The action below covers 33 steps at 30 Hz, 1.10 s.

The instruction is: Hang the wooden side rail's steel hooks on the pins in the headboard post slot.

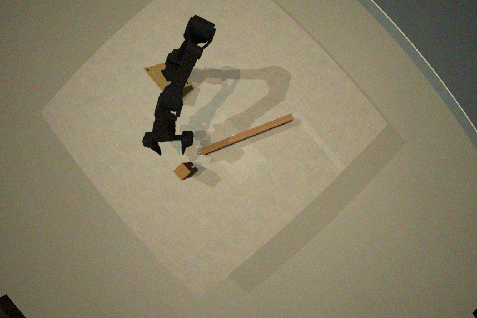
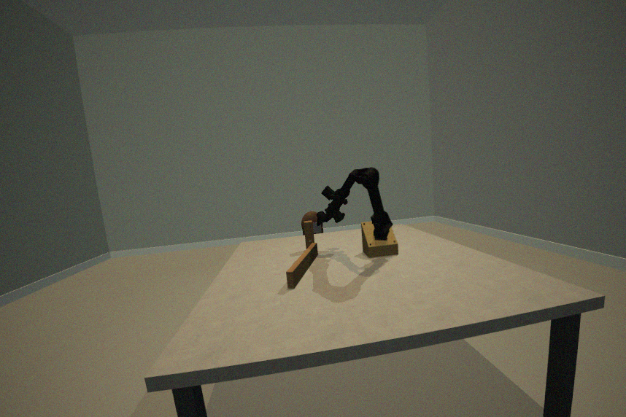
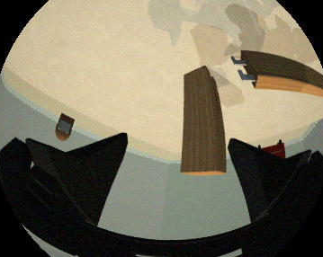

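Note:
The wooden side rail [image 1: 261, 127] [image 2: 301, 265] [image 3: 280, 65] lies on the table, standing on its narrow edge. Two steel hooks [image 1: 199, 153] [image 3: 246, 76] stick out of its near end, a short gap from the post and not in it. The wooden headboard post [image 1: 182, 171] [image 2: 308, 234] [image 3: 202, 126] stands upright on the table. Part of its slot shows as a notch from above; the pins cannot be made out. My gripper [image 1: 172, 154] [image 3: 181, 141] is open and empty, above the table beside the post, clear of post and rail.
The arm's wooden base block [image 1: 154, 73] [image 2: 380, 249] stands on the table [image 1: 209, 232] [image 2: 397, 299]. Beyond the table are a brown rounded object [image 2: 309, 215] [image 3: 62, 133] and a red object [image 3: 274, 151]. The arm's shadows fall across the table around the rail.

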Motion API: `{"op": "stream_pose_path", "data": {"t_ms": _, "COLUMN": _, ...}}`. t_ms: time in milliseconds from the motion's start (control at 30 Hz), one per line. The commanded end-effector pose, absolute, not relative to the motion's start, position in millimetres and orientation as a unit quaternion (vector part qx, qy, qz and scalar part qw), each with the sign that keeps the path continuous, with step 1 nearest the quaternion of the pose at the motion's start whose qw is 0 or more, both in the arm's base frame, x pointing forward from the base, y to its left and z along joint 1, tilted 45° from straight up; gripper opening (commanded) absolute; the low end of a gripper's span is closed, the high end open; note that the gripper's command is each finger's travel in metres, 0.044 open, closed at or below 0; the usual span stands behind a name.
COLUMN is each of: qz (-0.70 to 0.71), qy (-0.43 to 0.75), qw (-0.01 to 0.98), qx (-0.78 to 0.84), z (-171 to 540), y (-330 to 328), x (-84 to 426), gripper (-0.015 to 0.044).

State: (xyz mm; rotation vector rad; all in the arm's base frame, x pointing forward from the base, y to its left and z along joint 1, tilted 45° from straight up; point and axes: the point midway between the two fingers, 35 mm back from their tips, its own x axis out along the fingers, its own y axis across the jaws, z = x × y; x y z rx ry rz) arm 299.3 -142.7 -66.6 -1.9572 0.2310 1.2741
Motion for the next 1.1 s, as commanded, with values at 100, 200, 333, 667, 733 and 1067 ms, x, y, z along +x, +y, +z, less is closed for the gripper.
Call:
{"op": "stream_pose_path", "data": {"t_ms": 100, "qz": 0.532, "qy": -0.042, "qw": 0.408, "qx": -0.741, "z": -44.6, "y": -86.0, "x": 302.6, "gripper": 0.044}}
{"op": "stream_pose_path", "data": {"t_ms": 200, "qz": 0.532, "qy": -0.046, "qw": 0.409, "qx": -0.74, "z": -44.0, "y": -84.6, "x": 302.6, "gripper": 0.044}}
{"op": "stream_pose_path", "data": {"t_ms": 333, "qz": 0.532, "qy": -0.046, "qw": 0.409, "qx": -0.74, "z": -44.0, "y": -84.6, "x": 302.6, "gripper": 0.044}}
{"op": "stream_pose_path", "data": {"t_ms": 667, "qz": 0.532, "qy": -0.046, "qw": 0.409, "qx": -0.74, "z": -44.0, "y": -84.6, "x": 302.6, "gripper": 0.044}}
{"op": "stream_pose_path", "data": {"t_ms": 733, "qz": 0.532, "qy": -0.046, "qw": 0.409, "qx": -0.74, "z": -44.0, "y": -84.6, "x": 302.6, "gripper": 0.044}}
{"op": "stream_pose_path", "data": {"t_ms": 1067, "qz": 0.539, "qy": 0.054, "qw": 0.498, "qx": -0.677, "z": -45.9, "y": -82.0, "x": 303.3, "gripper": 0.044}}
